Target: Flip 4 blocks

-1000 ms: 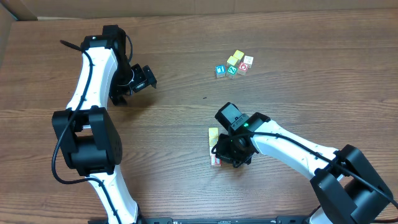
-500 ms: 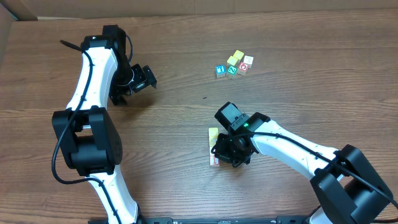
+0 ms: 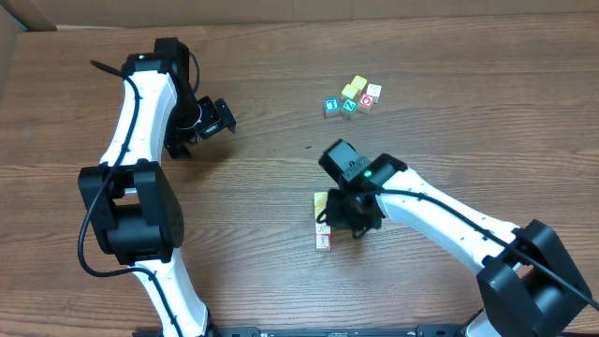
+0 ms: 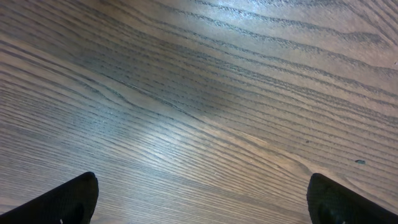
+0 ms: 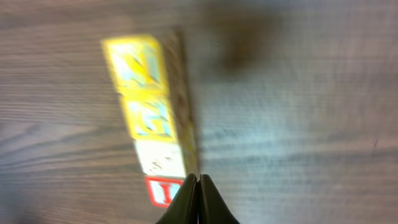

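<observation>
Yellow, yellow, pale, red: the blocks [image 5: 154, 118] lie in a row running ahead of the right claw [image 5: 198, 182], which is pinched shut, empty, tips beside the red end. The left claw [image 3: 217, 118], spread wide and empty, sits well apart.

Overhead looks straight down on the whole table [image 3: 281, 178], left wrist close over bare wood far left, right wrist close, blurred, over the blocks [image 5: 152, 118] overhead also shows near centre
</observation>
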Motion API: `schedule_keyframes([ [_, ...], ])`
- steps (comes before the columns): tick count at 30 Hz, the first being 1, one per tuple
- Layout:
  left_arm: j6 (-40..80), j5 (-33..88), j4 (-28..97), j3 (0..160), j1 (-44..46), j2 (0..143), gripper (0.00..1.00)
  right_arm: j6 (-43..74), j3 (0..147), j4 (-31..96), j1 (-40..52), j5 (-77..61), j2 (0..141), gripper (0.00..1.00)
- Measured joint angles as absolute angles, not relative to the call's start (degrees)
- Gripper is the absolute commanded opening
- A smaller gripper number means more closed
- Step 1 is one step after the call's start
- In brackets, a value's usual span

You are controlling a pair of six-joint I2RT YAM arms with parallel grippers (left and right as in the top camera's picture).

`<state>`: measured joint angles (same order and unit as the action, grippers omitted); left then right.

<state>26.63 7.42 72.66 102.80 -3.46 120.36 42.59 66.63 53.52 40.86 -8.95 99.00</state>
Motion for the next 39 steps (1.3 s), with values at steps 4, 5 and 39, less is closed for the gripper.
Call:
schedule_keyframes([
  [4, 26.6, 7.4, 72.7, 102.8, -3.5, 120.4, 1.00, 35.2, 70.6, 54.2, 40.9, -3.8, 99.0, 0.35],
  [5, 26.6, 7.4, 72.6, 102.8, -3.5, 120.4, 1.00, 33.2, 71.5, 54.8, 40.9, -2.8, 99.0, 0.51],
  [39, 26.6, 7.4, 72.7, 102.8, -3.5, 120.4, 1.00, 22.5, 85.3, 60.4, 10.2, 13.6, 99.0, 1.00],
])
